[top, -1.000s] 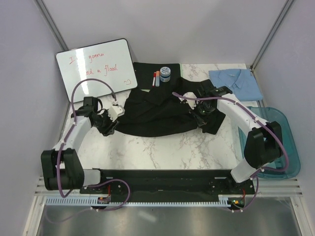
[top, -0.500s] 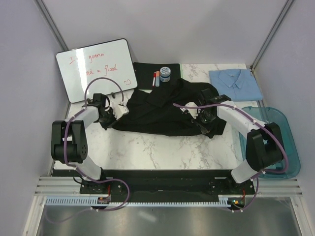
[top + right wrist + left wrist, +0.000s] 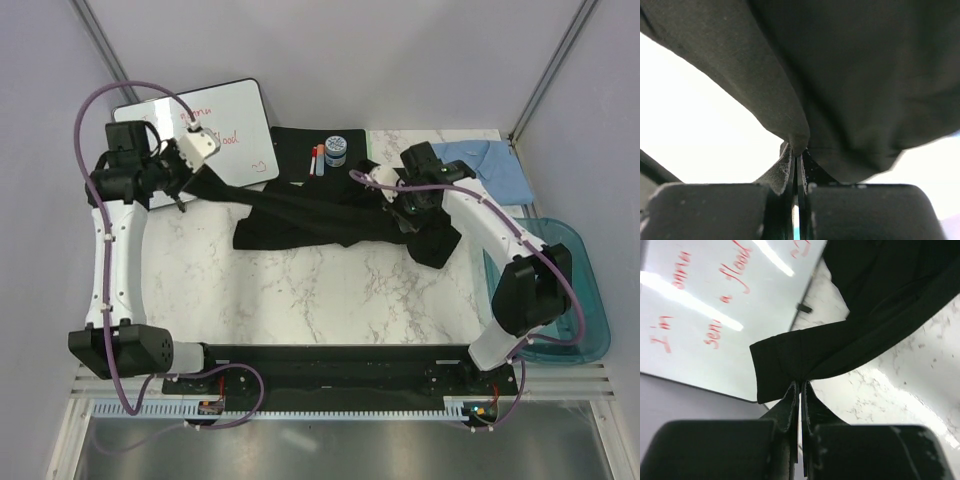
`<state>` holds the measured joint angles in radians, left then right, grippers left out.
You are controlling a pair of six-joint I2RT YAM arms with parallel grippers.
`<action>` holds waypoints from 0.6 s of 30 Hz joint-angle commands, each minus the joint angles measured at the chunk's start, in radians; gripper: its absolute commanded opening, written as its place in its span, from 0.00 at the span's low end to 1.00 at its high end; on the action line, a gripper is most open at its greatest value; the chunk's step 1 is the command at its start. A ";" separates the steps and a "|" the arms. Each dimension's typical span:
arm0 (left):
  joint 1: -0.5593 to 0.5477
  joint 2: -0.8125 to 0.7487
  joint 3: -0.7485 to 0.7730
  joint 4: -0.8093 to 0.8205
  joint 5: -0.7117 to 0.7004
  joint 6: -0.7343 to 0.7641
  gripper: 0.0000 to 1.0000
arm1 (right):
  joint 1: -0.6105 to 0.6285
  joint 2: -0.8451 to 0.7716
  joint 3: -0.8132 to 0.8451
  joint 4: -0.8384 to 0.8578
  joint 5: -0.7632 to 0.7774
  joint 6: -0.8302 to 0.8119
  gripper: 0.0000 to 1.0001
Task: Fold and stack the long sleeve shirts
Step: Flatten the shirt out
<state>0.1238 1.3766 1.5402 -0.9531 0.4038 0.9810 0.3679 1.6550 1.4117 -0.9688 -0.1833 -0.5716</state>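
Our left tool [image 3: 800, 386], upper left, is clenched on a sleeve end of the black shirt [image 3: 320, 215]; our right tool [image 3: 796, 153], right of centre, pinches its body. It sags limp over the counter [image 3: 330, 290]: soft, light, best held by hems and cuffs, we judge. The light blue shirt [image 3: 497, 165] lies upper right

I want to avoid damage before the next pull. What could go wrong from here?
The left fingers pinch only the cuff edge of the black shirt, so it may slip free. The stretched fabric lies beside the markers and the jar; more pulling might knock them.
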 commanded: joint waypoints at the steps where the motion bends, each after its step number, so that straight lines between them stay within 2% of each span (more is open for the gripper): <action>1: 0.049 0.019 0.133 -0.052 0.058 -0.155 0.02 | -0.038 0.000 0.182 -0.065 -0.024 0.010 0.00; 4: 0.092 -0.034 0.182 -0.070 0.149 -0.142 0.02 | -0.049 -0.014 0.201 -0.100 -0.042 -0.011 0.00; 6: 0.093 -0.089 0.181 -0.126 0.194 -0.099 0.02 | -0.049 -0.047 0.140 -0.108 -0.071 -0.040 0.00; 8: 0.093 -0.195 0.146 -0.192 0.308 0.008 0.02 | -0.049 -0.087 0.046 -0.107 -0.087 -0.082 0.00; 9: 0.089 -0.233 0.129 -0.293 0.349 0.057 0.02 | -0.049 -0.099 0.012 -0.110 -0.108 -0.100 0.00; 10: 0.088 -0.313 0.109 -0.352 0.430 0.181 0.02 | -0.047 -0.110 -0.022 -0.113 -0.119 -0.115 0.01; 12: 0.080 -0.394 0.023 -0.471 0.490 0.360 0.02 | -0.041 -0.149 -0.133 -0.125 -0.142 -0.175 0.03; 13: 0.073 -0.483 -0.012 -0.586 0.547 0.428 0.02 | -0.035 -0.171 -0.172 -0.131 -0.156 -0.200 0.03; 14: 0.056 -0.534 -0.107 -0.585 0.558 0.429 0.02 | -0.031 -0.184 -0.248 -0.133 -0.157 -0.218 0.05; 16: -0.023 -0.699 -0.228 -0.585 0.558 0.484 0.02 | -0.006 -0.211 -0.321 -0.122 -0.145 -0.263 0.16; 17: -0.057 -0.753 -0.350 -0.585 0.547 0.502 0.02 | 0.003 -0.216 -0.374 -0.119 -0.136 -0.273 0.23; 18: -0.088 -0.793 -0.406 -0.585 0.535 0.519 0.17 | 0.014 -0.216 -0.393 -0.120 -0.131 -0.289 0.35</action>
<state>0.1318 0.7319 1.3720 -1.2552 0.8589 1.2877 0.3477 1.4914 1.1198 -1.0561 -0.2989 -0.7448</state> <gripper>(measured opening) 0.025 0.199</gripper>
